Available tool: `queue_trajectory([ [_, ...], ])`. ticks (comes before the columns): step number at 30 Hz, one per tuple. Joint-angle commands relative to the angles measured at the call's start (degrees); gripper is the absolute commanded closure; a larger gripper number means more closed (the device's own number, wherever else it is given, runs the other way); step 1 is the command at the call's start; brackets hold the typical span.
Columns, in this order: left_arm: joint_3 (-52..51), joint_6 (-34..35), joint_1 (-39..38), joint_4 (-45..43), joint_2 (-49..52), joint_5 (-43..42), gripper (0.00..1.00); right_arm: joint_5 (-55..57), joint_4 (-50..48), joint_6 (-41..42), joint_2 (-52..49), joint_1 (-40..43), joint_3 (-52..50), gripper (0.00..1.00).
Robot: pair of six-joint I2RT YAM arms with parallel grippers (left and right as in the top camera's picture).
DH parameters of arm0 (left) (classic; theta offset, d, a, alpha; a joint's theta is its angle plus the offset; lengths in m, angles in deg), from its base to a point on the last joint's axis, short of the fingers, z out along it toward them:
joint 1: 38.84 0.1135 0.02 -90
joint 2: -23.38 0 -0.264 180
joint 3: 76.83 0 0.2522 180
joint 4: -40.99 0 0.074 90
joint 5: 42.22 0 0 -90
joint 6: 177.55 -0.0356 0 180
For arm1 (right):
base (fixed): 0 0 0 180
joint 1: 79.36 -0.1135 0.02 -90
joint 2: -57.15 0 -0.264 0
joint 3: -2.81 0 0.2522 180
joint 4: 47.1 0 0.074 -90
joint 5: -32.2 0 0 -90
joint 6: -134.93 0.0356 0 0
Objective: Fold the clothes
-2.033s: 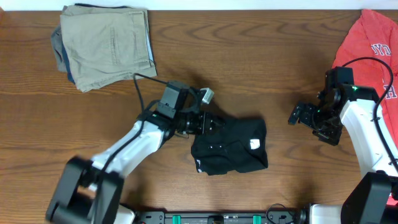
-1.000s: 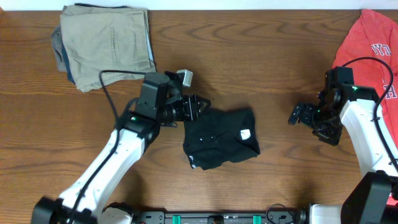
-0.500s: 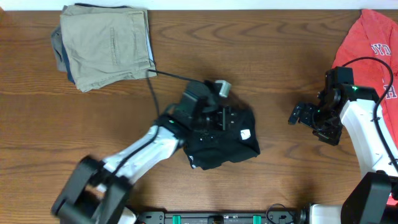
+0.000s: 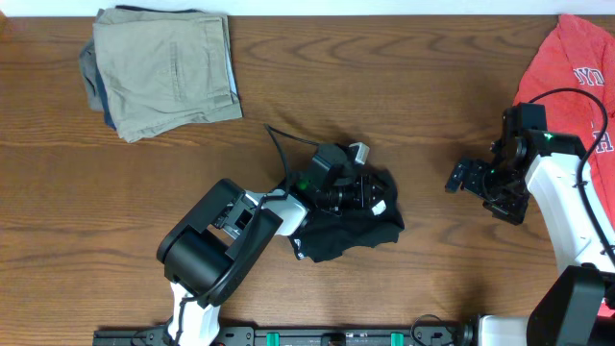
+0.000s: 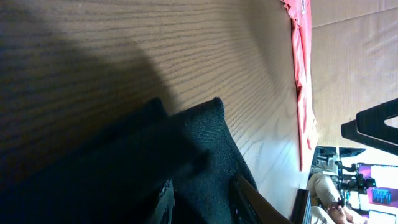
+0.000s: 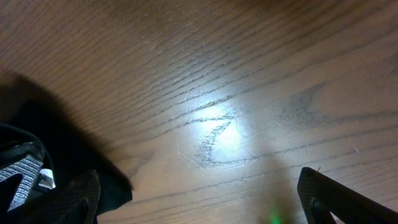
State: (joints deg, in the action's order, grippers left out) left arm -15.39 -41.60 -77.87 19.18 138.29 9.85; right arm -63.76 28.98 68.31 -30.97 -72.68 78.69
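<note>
Black garment [image 4: 351, 231] is lying bunched up in the middle of the table [image 4: 384, 86] in the overhead. The left gripper [image 4: 373, 192] is sitting on its upper edge, a folded khaki stack [image 4: 163, 67] is way off at the far-left corner, and the red tee [image 4: 567, 58] is hanging out at the far right with the right gripper [image 4: 461, 179] gaping wide beside it, holding nothing. Left wrist cam is showing its fingers [image 5: 165, 199] parted over the black fabric, and right wrist cam is showing plain wood between its spread fingers [image 6: 336, 199].
</note>
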Motion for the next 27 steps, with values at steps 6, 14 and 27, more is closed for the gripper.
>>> queue_trajectory([
  [6, 0.04, 1.11, 0.15, 0.96, -7.93, -5.88, 0.68, -0.04, 0.04, -0.74, 0.15, 0.07, 0.42, 0.01],
  [14, 0.02, 1.9, -1.33, 10.47, -23.37, -12.94, 0.68, -0.04, 0.04, -0.74, 0.15, 0.07, 0.42, 0.01],
  [27, -3.17, 1.73, -8.92, 28.83, -20.81, -0.02, 0.68, -0.07, 0.04, -0.74, 0.15, 0.07, 0.42, 0.01],
])
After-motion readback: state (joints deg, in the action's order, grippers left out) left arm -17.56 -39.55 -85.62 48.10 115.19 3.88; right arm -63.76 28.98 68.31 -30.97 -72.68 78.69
